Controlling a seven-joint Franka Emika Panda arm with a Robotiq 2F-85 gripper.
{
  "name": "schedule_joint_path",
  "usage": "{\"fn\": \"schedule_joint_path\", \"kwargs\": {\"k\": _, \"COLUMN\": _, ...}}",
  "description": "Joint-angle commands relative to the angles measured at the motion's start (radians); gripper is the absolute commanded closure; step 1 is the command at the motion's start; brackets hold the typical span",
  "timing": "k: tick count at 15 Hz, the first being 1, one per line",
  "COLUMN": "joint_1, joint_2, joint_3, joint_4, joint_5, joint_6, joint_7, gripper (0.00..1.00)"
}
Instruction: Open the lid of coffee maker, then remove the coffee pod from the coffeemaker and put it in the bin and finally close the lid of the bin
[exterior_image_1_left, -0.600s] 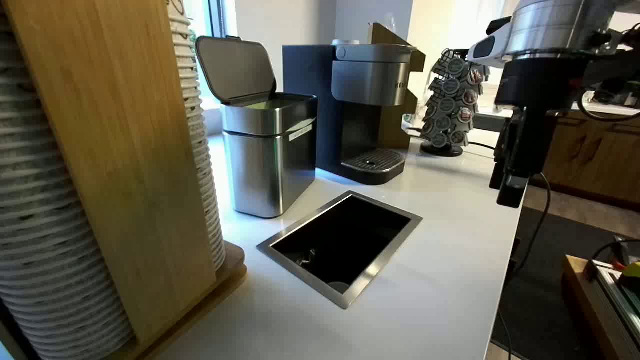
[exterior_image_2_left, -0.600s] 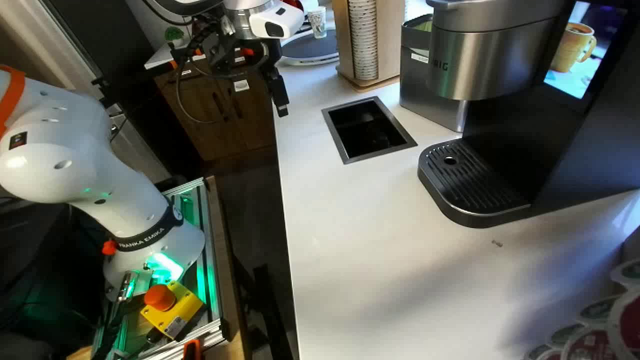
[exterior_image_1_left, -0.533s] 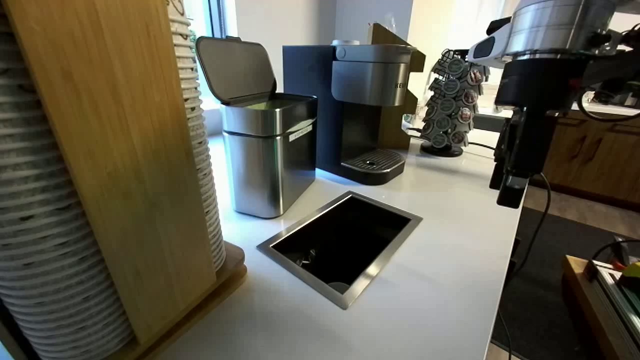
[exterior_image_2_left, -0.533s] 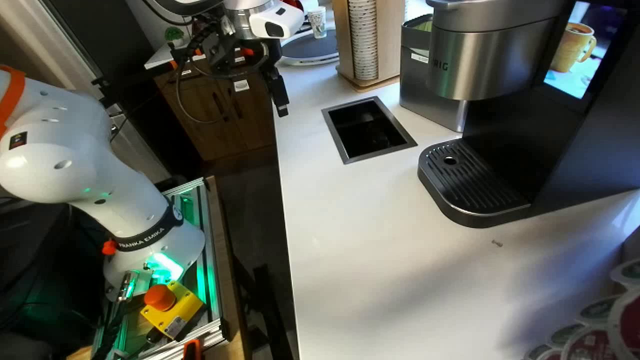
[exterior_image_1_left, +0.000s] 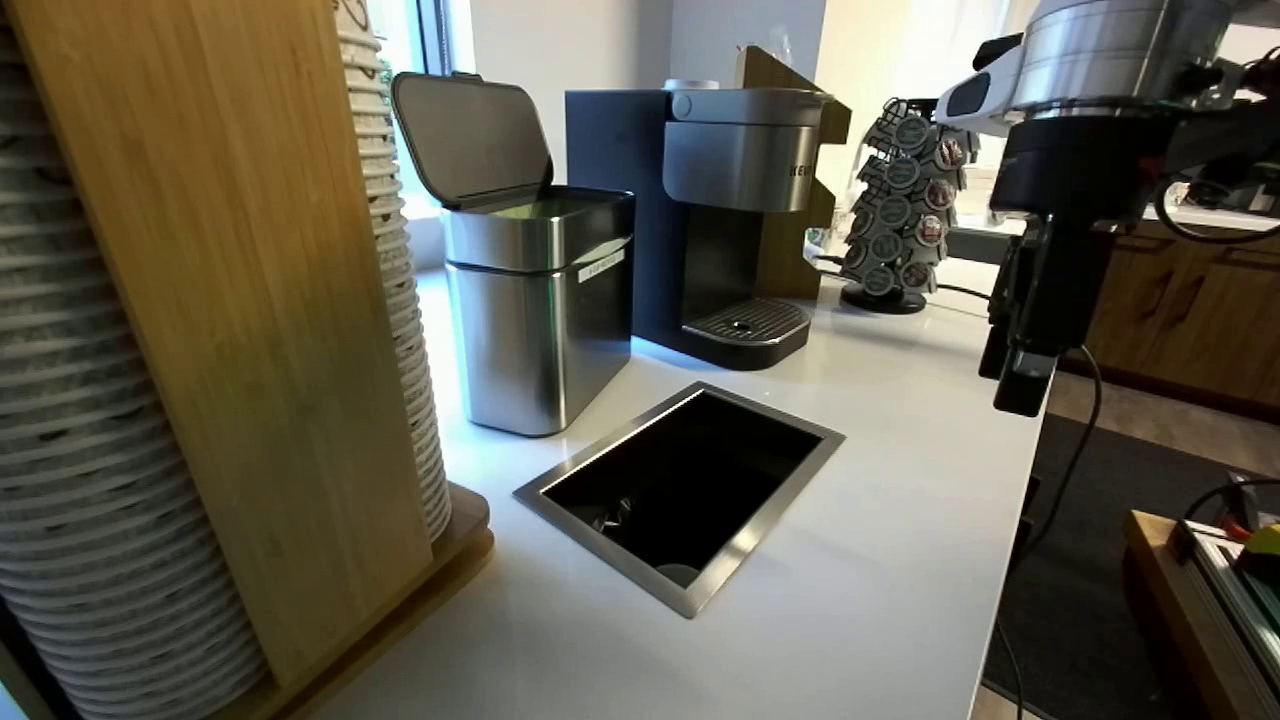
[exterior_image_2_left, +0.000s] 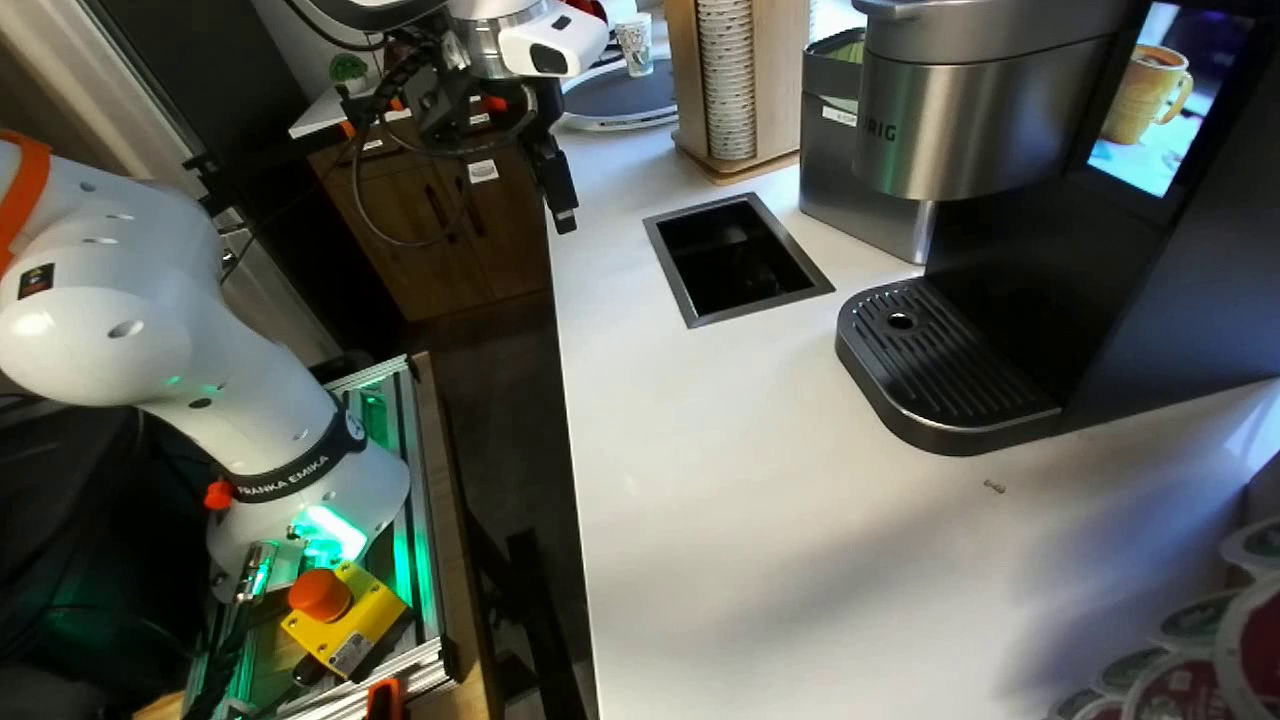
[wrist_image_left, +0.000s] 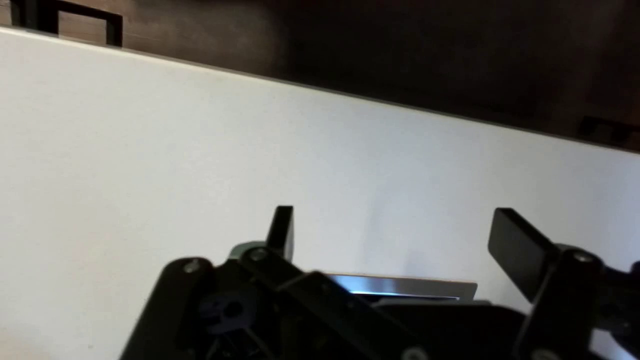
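The bin (exterior_image_1_left: 510, 345) has its lid (exterior_image_1_left: 475, 142) up.
The gripper (wrist_image_left: 392, 227) is spread wide; the coffee maker (exterior_image_1_left: 740, 165) stands beside the bin.

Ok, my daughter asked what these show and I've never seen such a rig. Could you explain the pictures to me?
The machine is a white Franka Emika robot arm ending in a black pincer. Both exterior views come from cameras outside the robot, looking from different places; the wrist view comes from a camera on the arm's wrist, looking past the pincer's fingers.

On the white countertop stands a Keurig coffee maker, its brew-head lid down. Beside it is a steel bin with its bin lid raised. Also there: a pod rack loaded with coffee pods, and a wooden cup holder with stacked paper cups. A steel-framed opening is set into the countertop.

The pincer hangs open near the counter's edge, with nothing held.
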Motion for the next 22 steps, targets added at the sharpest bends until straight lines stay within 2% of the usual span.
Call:
{"fn": "schedule_joint_path", "kwargs": {"k": 1, "joint_1": -0.006, "joint_2": 0.0, "joint_3": 0.006, "joint_4": 0.002, "joint_5": 0.003, "joint_6": -0.003, "joint_7": -0.003, "gripper": 0.0}}
{"fn": "schedule_joint_path", "kwargs": {"k": 2, "joint_1": -0.006, "joint_2": 0.0, "joint_3": 0.006, "joint_4": 0.002, "joint_5": 0.003, "joint_6": -0.003, "joint_7": -0.003, "gripper": 0.0}}
{"fn": "schedule_joint_path", "kwargs": {"k": 4, "joint_1": -0.002, "joint_2": 0.016, "joint_3": -0.023, "joint_4": 0.033, "joint_5": 0.092, "joint_6": 0.015, "joint_7": 0.034, "gripper": 0.0}}
{"fn": "schedule_joint_path", "kwargs": {"k": 13, "joint_1": -0.149, "joint_2": 0.007, "joint_3": -0.11, "joint_4": 0.153, "joint_5": 0.203, "joint_6": 0.005, "joint_7": 0.193, "gripper": 0.0}}
{"fn": "schedule_joint_path", "kwargs": {"k": 18, "joint_1": -0.178, "joint_2": 0.013, "joint_3": -0.191, "joint_4": 0.208, "joint_5": 0.354, "joint_6": 0.07, "joint_7": 0.167, "gripper": 0.0}}
{"fn": "schedule_joint_path", "kwargs": {"k": 22, "joint_1": -0.184, "joint_2": 0.037, "joint_3": -0.222, "joint_4": 0.254, "joint_5": 0.37, "joint_6": 0.132, "joint_7": 0.106, "gripper": 0.0}}
